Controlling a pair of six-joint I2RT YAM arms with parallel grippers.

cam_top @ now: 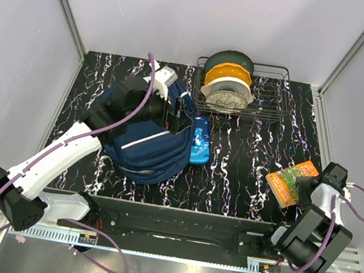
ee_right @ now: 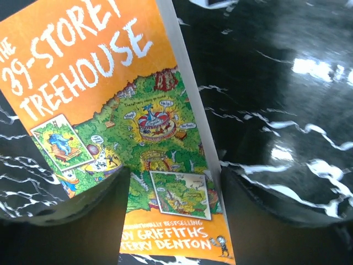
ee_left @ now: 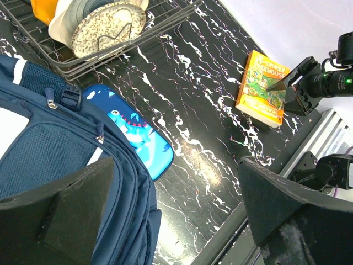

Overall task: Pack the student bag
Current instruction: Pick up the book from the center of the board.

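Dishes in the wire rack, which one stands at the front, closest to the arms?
The speckled plate, frontmost in the wire rack; the white dish, orange dish and dark green dish stand behind it.

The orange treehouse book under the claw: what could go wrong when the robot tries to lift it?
1. The right claw straddles just one end of the book, which lies flat on the table; it might slip out or flop open.
2. The student bag sits far across the table, the left claw open over it, and no opening shows, so the book might not go in easily.
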